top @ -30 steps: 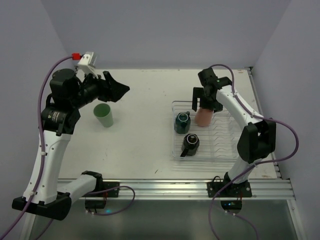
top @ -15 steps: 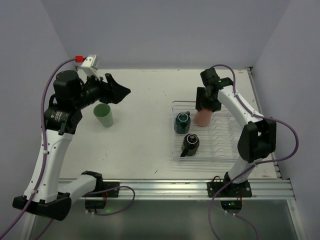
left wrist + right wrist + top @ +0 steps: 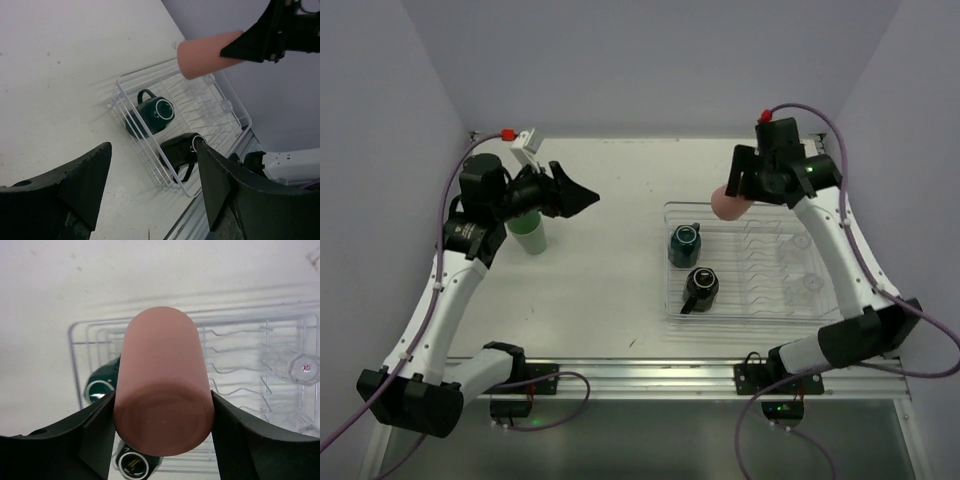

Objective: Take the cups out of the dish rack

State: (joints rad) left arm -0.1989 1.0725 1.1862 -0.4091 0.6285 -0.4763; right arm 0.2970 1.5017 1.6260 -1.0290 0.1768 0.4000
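Note:
My right gripper [image 3: 739, 190] is shut on the pink tumbler [image 3: 727, 204] and holds it on its side in the air above the far left corner of the dish rack [image 3: 666, 262]. In the right wrist view the fingers [image 3: 87, 432] clamp the tumbler [image 3: 162, 365]. The dark teal mug [image 3: 684, 243] and the black mug [image 3: 701, 288] lie in the rack's left part, with clear glasses [image 3: 804, 240] on its right. The pale green tumbler [image 3: 528, 233] stands upright on the table at the left. My left gripper [image 3: 582, 198] is open and empty, in the air right of it.
The rack [image 3: 120, 90] sits at the table's right, close to the front metal rail [image 3: 650, 372]. Grey walls close in the back and both sides. Bare table [image 3: 610, 250] lies between the green tumbler and the rack.
My right gripper has lifted the pink tumbler out of the rack and up toward its far left corner. My left gripper has moved to the right, away from the green tumbler.

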